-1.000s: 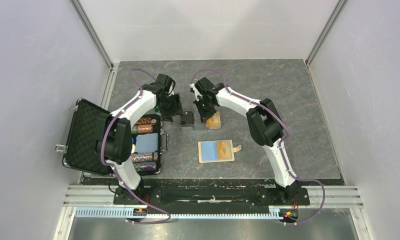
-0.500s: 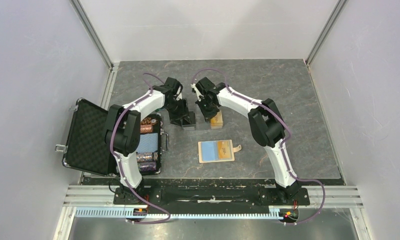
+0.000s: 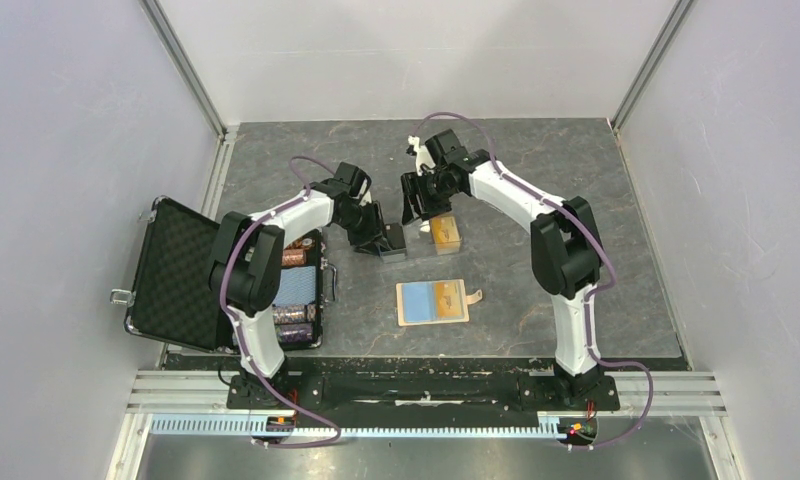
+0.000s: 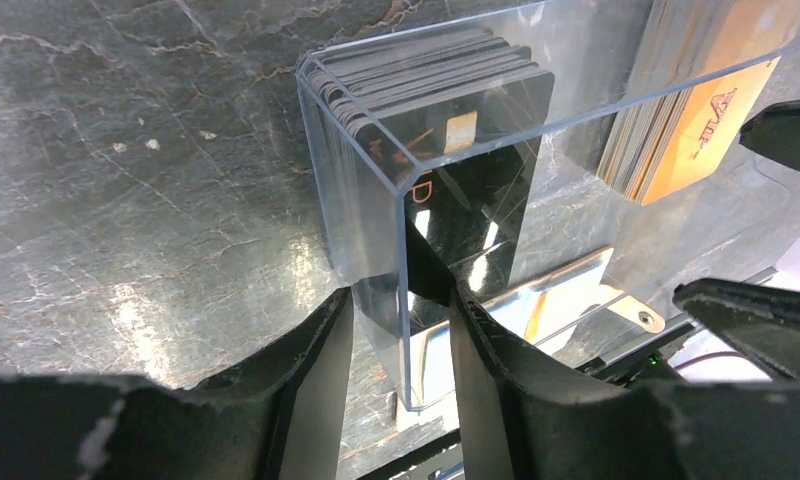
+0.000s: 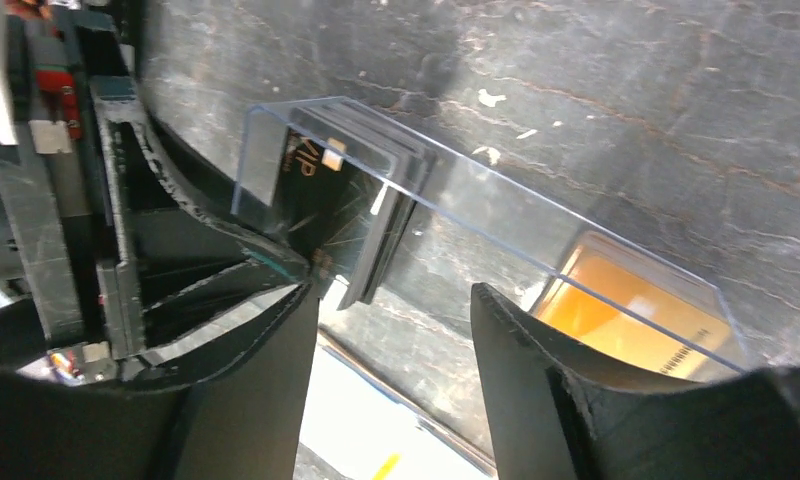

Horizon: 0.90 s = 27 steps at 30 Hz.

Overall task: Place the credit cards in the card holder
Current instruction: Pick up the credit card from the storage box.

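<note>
**Pinning that slippery clear case so the cards can come out**

So the credit cards [image 4: 676, 110], an orange stack seen edge-on, sit inside a clear case [image 4: 366, 220] on the bench [image 3: 576, 200], with a black stack [image 4: 456, 130] at the case's other end. The card holder [image 3: 421, 303] lies open and flat a bit nearer the arm bases, well apart from the case. There's an orange patch on its blue inside, looks like one card in there, but it's too small to be sure.

The left fingers [image 4: 316, 370] are partway apart and straddle the case's corner wall at the black end. I honestly can't tell if they're biting on it or just bracketing it. The right fingers [image 5: 536, 380] are spread wide with nothing between them, hanging over the case between the two stacks.

My read is that the left is the anchor and the right is the picker. If so:
- Clamp the wall low down and square, because that plastic looks slick and could twist or skate on the bench.
- Don't lift with the left. Tilt the case and both stacks probably spill.
- Shift the right over to the orange end and go for the top card's edge only, not a wad.
</note>
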Each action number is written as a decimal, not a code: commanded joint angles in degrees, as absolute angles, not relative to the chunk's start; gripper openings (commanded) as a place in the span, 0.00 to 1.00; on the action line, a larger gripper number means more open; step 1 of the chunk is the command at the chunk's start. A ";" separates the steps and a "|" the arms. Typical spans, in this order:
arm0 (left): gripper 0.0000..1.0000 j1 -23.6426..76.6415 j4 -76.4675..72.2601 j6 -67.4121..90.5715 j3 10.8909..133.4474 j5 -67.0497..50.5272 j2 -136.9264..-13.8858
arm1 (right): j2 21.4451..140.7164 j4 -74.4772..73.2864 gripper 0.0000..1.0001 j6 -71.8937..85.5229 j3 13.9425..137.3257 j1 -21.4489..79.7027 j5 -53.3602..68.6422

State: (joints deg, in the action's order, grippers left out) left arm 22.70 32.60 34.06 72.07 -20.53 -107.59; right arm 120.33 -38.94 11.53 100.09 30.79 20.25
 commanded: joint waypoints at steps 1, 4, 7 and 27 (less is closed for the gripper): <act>0.47 23.13 29.50 36.53 71.84 -21.69 -103.38 | 118.52 -33.07 0.62 14.93 97.03 31.49 27.90; 0.53 23.12 31.26 35.60 72.42 -18.52 -102.19 | 119.45 -31.15 0.65 15.74 95.80 31.48 28.89; 0.55 23.08 32.12 34.64 72.84 -17.15 -101.60 | 121.02 -30.85 0.67 15.80 96.19 31.62 29.21; 0.02 23.11 34.01 32.61 72.95 -16.86 -103.45 | 126.64 -30.85 0.42 13.54 95.50 34.18 26.77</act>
